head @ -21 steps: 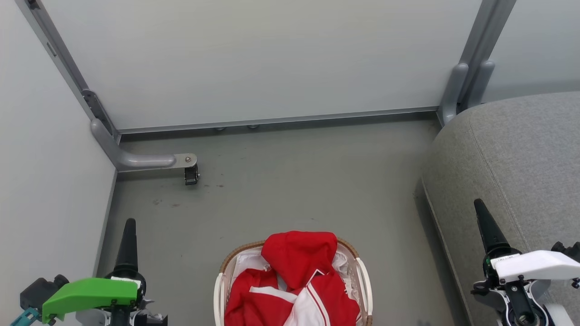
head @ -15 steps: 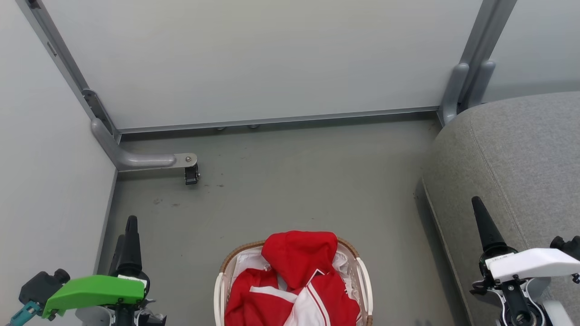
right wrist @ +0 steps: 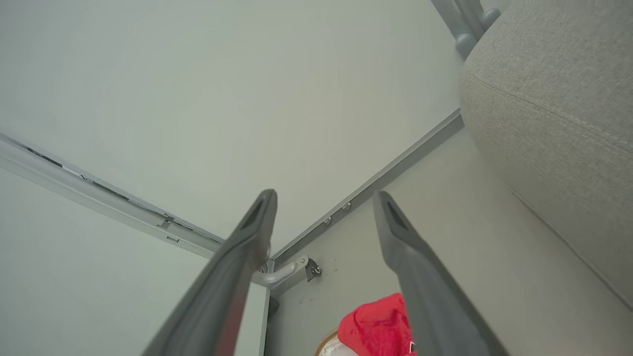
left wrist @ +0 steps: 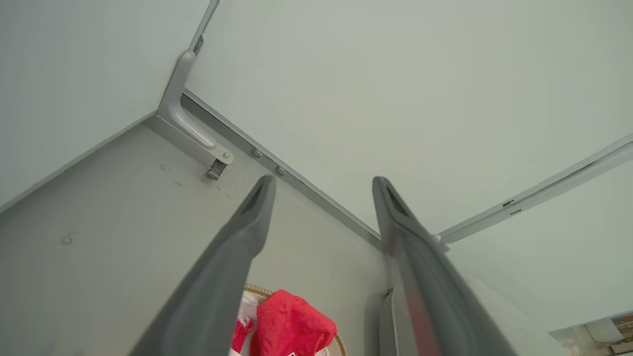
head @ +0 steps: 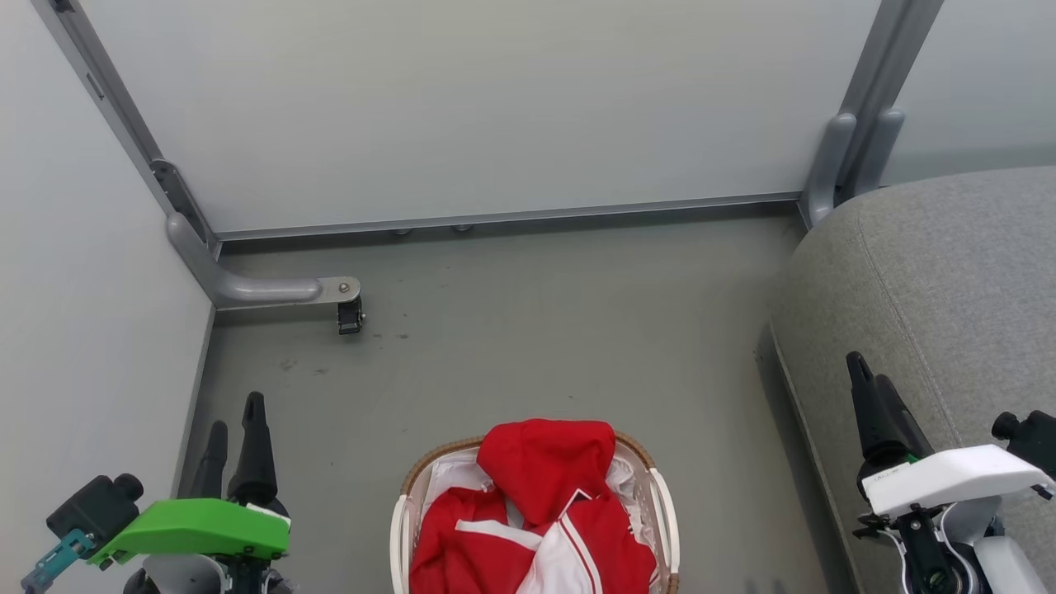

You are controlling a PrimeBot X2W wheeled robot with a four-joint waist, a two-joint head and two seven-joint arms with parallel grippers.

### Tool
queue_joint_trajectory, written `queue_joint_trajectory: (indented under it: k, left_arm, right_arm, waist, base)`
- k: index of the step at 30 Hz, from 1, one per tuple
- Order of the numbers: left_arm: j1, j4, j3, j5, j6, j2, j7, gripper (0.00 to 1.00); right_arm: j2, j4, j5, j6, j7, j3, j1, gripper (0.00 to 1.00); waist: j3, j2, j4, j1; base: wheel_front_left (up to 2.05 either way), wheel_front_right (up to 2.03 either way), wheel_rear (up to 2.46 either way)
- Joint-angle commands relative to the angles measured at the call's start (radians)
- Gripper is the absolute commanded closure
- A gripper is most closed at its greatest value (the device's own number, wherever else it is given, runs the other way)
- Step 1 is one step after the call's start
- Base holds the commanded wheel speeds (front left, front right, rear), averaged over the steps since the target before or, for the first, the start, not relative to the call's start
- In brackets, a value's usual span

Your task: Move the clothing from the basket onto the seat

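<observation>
Has rolled the left tool (head: 235, 412) at lower left about its wrist: shows two dark fingers side by side now, against a single spike before. Has carried its green cover (head: 198, 528) toward the right of the frame and lifted the black knob (head: 95, 505) beside it. Has turned the right tool (head: 868, 368) at lower right likewise: two fingers where one stood, tips a little further left and higher. Has slid its white cover (head: 957, 480) slightly left. Has nudged the head camera too: sets the whole scene a touch higher in the frame.
</observation>
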Motion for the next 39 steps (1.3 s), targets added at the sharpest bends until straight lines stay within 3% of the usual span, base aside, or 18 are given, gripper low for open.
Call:
queue_joint_trajectory:
  k: [1, 14, 39]
  left_arm:
    - [-0.024, -0.007, -0.004, 0.043, 0.004, 0.014, -0.01, 0.0]
    - [-0.019, 0.002, -0.05, 0.233, 0.042, 0.034, -0.05, 0.0]
    - [0.01, -0.012, -0.112, 0.494, 0.098, 0.054, -0.116, 0.0]
  right_arm:
    - [-0.015, -0.014, -0.039, 0.0, -0.011, 0.004, -0.011, 0.0]
    - [-0.028, -0.007, -0.215, 0.0, -0.052, 0.03, -0.003, 0.0]
    - [-0.034, -0.019, -0.477, 0.0, -0.119, 0.044, 0.017, 0.0]
  waist:
    - [0.0, 0.0, 0.0, 0.0]
    - [0.001, 0.0, 0.0, 0.0]
    - [0.004, 0.0, 0.003, 0.0]
  base:
    - [0.0, 0.0, 0.0]
    - [0.0, 0.0, 0.0]
    - [0.0, 0.0, 0.0]
